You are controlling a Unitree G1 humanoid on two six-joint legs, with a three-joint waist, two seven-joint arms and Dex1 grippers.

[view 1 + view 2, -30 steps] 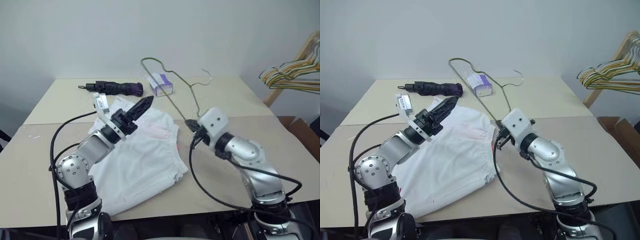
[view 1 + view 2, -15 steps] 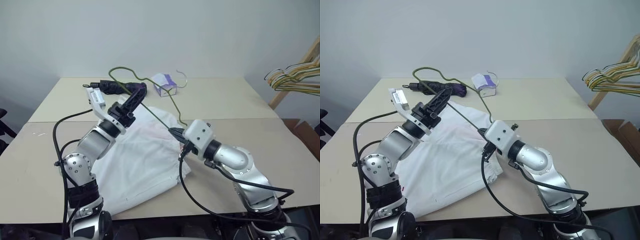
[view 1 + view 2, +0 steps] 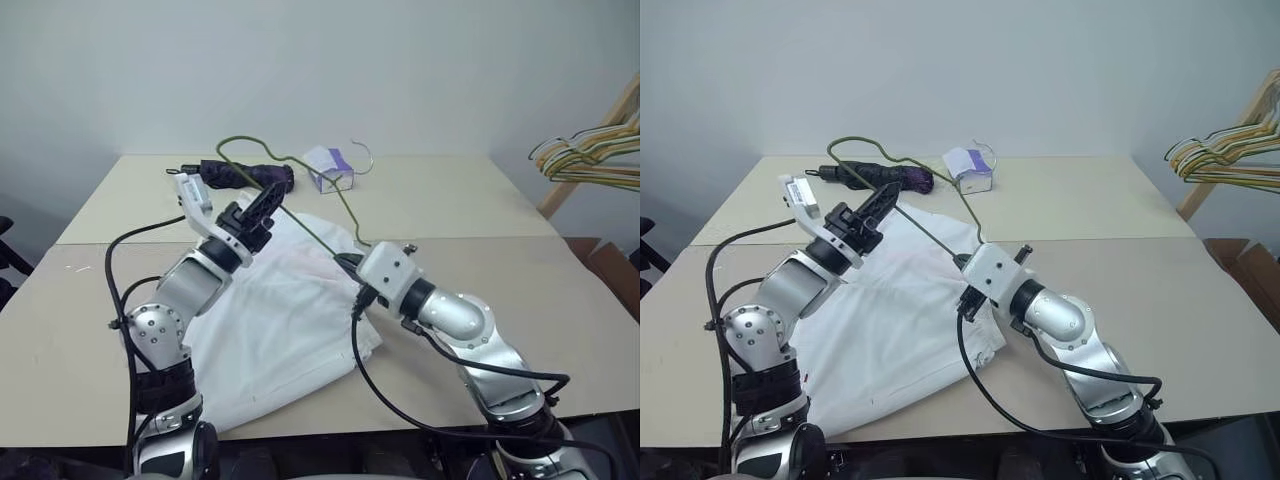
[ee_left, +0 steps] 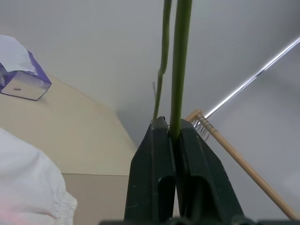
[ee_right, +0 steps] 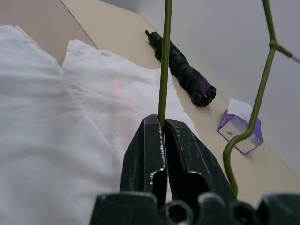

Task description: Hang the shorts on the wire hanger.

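The table [image 3: 470, 200], beige with a seam running across it, carries the shorts, umbrella and tissue box. The shorts [image 3: 270, 330] lie spread flat on the near half of the table, white cloth with a gathered waistband toward the right arm, partly under both arms. The wire hanger [image 3: 300, 190] is lifted off the table above the shorts, olive-green wire tilted, its long straight side running from the left gripper down to the right gripper and its hook end reaching toward the far side near the tissue box. The left gripper [image 3: 266, 200] is pinched closed on the wire; in the left wrist view the wire [image 4: 179, 65] rises straight out from between the two pressed-together fingers [image 4: 152, 159]. The right gripper [image 3: 347, 262] sits at the lower end of the same straight side; in the right wrist view the wire [image 5: 165, 61] stands in the narrow slot between its fingers [image 5: 146, 150], tips nearly together around it. A folded dark umbrella [image 3: 245, 175] lies on the far half of the table, behind the shorts. A small purple-and-white tissue box [image 3: 330, 168] sits just beside the umbrella's end. A bunch of coloured hangers [image 3: 585, 155] hangs on a wooden rack off the table's right side.
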